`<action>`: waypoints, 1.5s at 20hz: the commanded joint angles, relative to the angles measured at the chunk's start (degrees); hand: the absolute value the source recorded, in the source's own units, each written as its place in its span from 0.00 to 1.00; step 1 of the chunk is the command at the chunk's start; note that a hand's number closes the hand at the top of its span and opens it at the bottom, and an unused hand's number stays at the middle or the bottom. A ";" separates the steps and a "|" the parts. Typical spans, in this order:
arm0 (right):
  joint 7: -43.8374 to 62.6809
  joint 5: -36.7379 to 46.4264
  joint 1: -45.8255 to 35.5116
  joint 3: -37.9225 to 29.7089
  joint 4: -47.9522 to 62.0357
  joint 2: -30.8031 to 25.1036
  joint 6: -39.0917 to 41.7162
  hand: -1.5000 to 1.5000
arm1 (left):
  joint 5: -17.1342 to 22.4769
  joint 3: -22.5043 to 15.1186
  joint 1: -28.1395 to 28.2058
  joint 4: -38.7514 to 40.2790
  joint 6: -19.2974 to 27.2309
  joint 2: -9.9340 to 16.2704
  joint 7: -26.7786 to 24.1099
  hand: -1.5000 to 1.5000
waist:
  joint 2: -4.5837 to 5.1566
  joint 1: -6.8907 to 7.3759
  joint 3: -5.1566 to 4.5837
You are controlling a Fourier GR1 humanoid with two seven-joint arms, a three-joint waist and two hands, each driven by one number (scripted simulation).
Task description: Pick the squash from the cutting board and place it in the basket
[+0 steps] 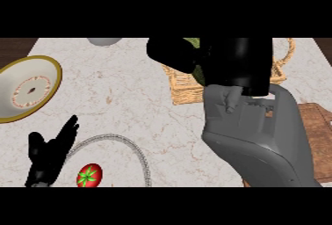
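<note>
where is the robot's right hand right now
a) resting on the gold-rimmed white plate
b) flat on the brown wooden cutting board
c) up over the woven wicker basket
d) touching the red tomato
c: the black right hand sits over the woven wicker basket at the counter's far side, with a bit of yellow-green squash showing in its curled fingers, well away from the gold-rimmed white plate and the red tomato.

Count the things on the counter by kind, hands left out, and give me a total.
Plates: 1
Baskets: 1
Squashes: 1, held over the basket by the right hand
Tomatoes: 1
Cutting boards: 1
Grey round things at the far edge: 1
Total: 6
</note>
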 commanded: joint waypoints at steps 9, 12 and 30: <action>-6.75 -2.16 -3.94 -8.63 16.43 -3.22 0.81 1.00 | -1.72 -2.59 2.96 -1.03 1.20 -2.11 5.63 0.50 | 0.65 0.34 -0.61; -13.28 -5.15 -2.38 -12.62 20.74 -4.80 -1.99 1.00 | -1.75 -0.91 2.10 4.47 0.12 -1.59 1.70 0.50 | 0.94 0.31 -0.64; -24.58 -4.22 6.55 -18.39 35.03 -6.77 -14.55 1.00 | -1.04 0.85 3.10 4.51 -1.63 -1.42 0.35 0.50 | 0.86 -0.10 -0.72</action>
